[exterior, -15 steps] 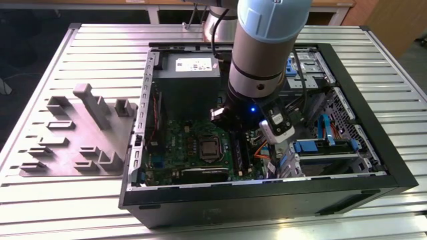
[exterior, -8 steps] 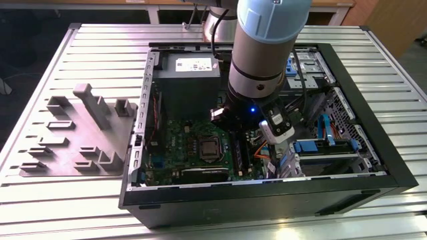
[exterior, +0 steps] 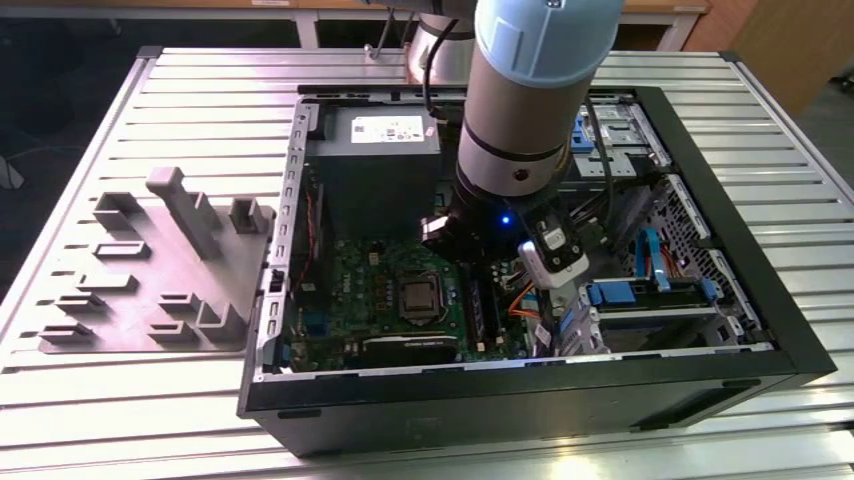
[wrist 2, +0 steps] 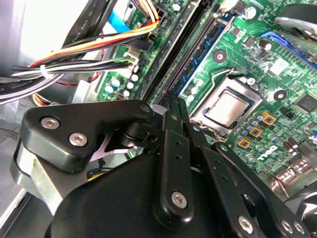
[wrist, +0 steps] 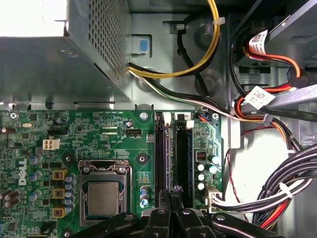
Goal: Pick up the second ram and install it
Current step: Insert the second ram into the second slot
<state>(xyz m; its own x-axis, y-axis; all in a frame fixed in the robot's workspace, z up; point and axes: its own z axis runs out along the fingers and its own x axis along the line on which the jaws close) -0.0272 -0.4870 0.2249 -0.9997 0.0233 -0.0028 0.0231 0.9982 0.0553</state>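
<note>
A slatted metal table carries an open black computer case lying on its side, and the arm reaches down into the middle of it from the far edge. A grey power-supply box fills the case's far-left corner. Outside the case, on the exterior view's left, stands a grey plastic fixture with upright blocks. The green motherboard covers the case floor near the power supply, and blue drive clips sit on the exterior view's right. Thick bundles of black, red and yellow cables crowd the right side of the board, close beside the memory slots. The processor socket lies just left of those slots. The second ram stands on edge as a thin blue-green strip between two long black slot rails, running toward the power supply. The gripper is low over the board in both wrist views, its black fingers clenched close together on the strip's thin top edge.
</note>
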